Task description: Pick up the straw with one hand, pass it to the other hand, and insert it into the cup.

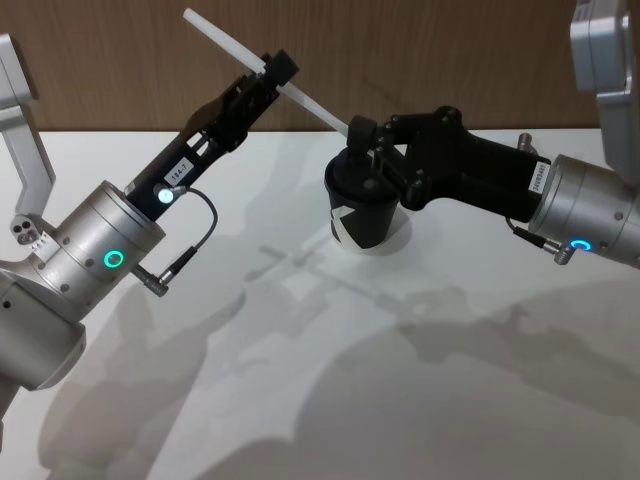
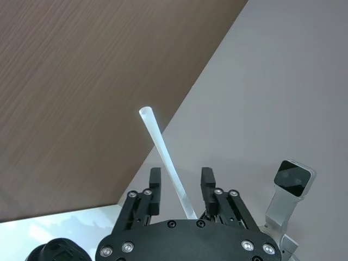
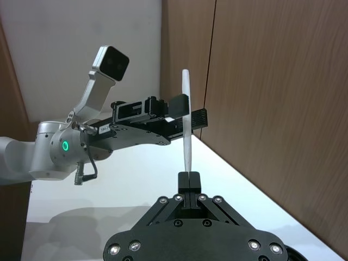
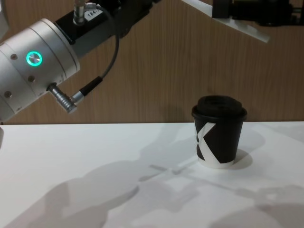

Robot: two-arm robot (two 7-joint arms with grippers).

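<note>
While right claw (image 1: 358, 130) pinches straw (image 1: 225, 38) above the cup (image 1: 365, 225), left claw (image 1: 275, 68) gapes.

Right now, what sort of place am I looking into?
Probably a robotics lab or test bench: a white table against a wood-panelled wall, with a paper cup on it, and a straw gripped by the right end effector, the left end effector open around it.

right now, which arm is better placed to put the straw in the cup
Right. The right gripper is shut on the straw near its lower end, close above the cup. The left gripper has its fingers apart on either side of the straw, farther from the cup, so it likely cannot steer it.
</note>
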